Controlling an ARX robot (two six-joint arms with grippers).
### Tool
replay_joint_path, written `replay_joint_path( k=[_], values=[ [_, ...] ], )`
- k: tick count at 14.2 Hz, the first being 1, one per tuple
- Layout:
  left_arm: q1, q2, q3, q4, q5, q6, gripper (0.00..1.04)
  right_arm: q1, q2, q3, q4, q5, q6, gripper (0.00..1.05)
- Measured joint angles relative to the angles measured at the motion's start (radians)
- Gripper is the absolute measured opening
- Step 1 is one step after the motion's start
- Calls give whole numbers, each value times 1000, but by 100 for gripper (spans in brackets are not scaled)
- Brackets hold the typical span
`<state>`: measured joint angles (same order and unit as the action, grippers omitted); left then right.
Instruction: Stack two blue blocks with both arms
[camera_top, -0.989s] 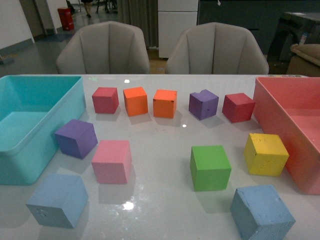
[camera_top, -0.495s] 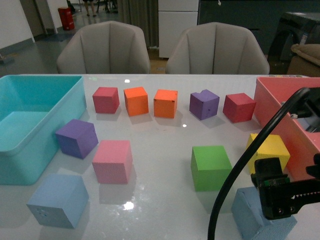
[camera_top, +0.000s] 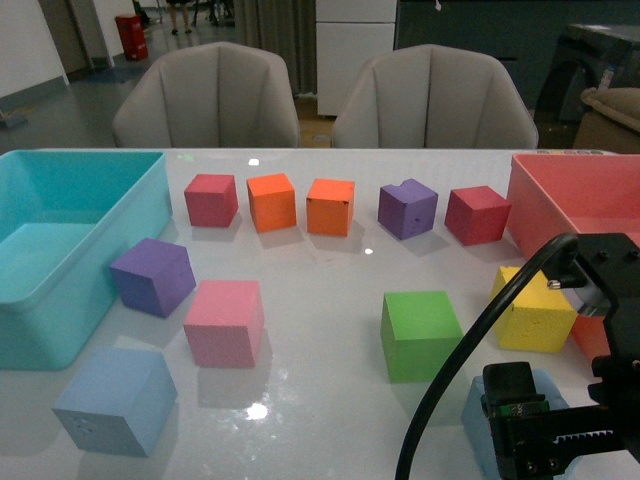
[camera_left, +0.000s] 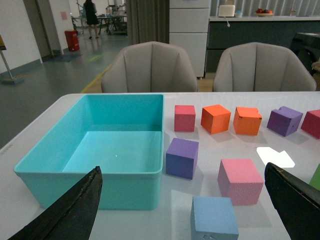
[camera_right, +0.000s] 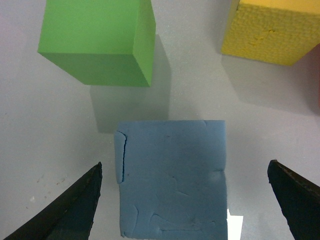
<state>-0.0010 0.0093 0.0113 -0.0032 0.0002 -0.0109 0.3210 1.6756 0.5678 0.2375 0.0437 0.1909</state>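
White, glossy tabletop (camera_top: 330, 300) carried everything, with the turquoise plastic bin (camera_top: 60, 330) at far left. Over the near right corner the right gripper (camera_right: 184, 165) hung straight above the steel-blue block (camera_right: 172, 177), jaws spread wide to either side, grasping nothing. The left gripper (camera_left: 181, 170), likewise spread and empty, faced the paler dented block (camera_left: 214, 218) at near left. Both were square-edged matte foam cubes.

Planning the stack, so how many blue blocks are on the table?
2. The paler blue block sits front left by the turquoise bin; the darker blue block is front right, near the green block, partly covered by the right arm.
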Motion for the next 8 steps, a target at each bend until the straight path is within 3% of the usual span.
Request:
replay_joint_path(
  k=[8],
  values=[
    [0, 0, 0, 0, 0, 0, 98, 20, 108, 62, 14, -8, 22, 98]
  ],
)
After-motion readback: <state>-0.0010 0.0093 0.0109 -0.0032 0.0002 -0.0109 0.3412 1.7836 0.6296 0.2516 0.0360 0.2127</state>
